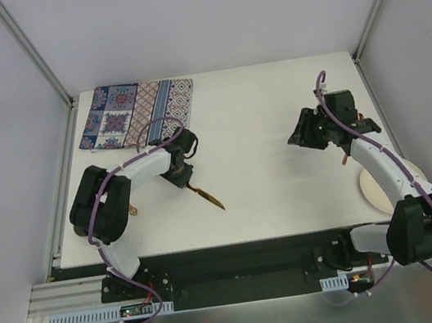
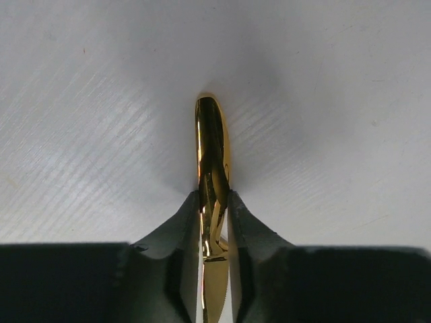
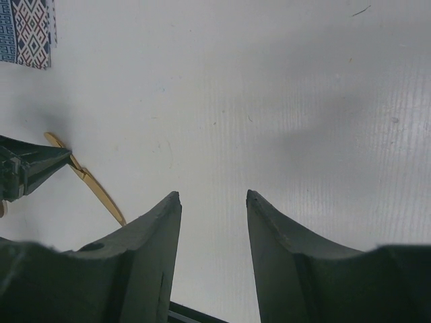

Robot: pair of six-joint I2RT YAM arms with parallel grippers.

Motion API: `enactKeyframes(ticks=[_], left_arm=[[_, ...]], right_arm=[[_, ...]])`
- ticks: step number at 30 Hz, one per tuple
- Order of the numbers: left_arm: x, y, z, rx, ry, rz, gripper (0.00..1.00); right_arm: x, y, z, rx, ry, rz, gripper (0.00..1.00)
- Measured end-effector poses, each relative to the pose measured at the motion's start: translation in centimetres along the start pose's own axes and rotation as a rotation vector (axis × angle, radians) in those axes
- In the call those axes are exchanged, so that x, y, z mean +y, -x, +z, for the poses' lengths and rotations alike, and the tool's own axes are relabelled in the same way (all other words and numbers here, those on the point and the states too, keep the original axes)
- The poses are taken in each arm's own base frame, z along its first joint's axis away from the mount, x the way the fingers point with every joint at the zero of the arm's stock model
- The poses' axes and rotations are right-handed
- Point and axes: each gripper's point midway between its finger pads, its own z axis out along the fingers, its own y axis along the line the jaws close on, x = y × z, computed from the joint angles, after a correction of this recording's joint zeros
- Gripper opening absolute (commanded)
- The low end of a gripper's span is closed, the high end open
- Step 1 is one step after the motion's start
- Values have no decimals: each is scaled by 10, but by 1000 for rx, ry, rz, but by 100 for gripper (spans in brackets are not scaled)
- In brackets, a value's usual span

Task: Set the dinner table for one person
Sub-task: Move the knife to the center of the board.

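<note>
Your left end effector [image 1: 184, 180] was clamped on a gold knife [image 1: 210, 198], just to the near side of the placemat [image 1: 137, 112]. From the left wrist camera you saw both fingers [image 2: 185, 222] pressed against the knife [image 2: 212, 155] about where handle meets blade. The rounded handle end stuck out past the tips and the serrated blade ran back between them. I could not tell whether the handle end touched the surface [image 1: 259, 121].

Your right end effector [image 1: 299, 137] was spread apart with nothing between the fingers [image 3: 161, 222]. It hung over bare surface [image 3: 303, 101], well to the right of the placemat. From its wrist camera you could see the knife [image 3: 97, 192] lying slantwise in the left end effector [image 3: 30, 168], and a corner of the placemat [image 3: 27, 30] beyond.

The surface was the white tabletop under both arms, edged by aluminium rails. The blue-and-red patterned placemat lay flat in its far-left corner. A pale round plate [image 1: 372, 185] sat far from the placemat, at the near-right edge, partly hidden under your right arm.
</note>
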Motion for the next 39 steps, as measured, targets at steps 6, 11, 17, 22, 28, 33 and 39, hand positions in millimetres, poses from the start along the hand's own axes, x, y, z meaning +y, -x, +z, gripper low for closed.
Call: enactKeyframes(ticks=[6,11,17,22,28,33,39], left_arm=[[-4,-1,0,13,-9,24,0],[-7,-2,0,20,-14,53,0],[-18,-1,1,23,-24,134,0],[-43,-1,3,43,-61,272,0],[-71,-2,5,69,-124,476,0],[-94,-7,6,106,-201,689,0],[-116,-13,7,98,-265,997,0]], right_arm=[[2,9,-12,-48,12,1,46],[1,11,-15,-58,13,7,46],[1,12,-15,-59,14,14,46],[2,13,-18,-67,18,22,46],[4,13,-18,-69,21,44,45],[6,15,-18,-76,29,58,45],[7,16,-18,-77,36,66,45]])
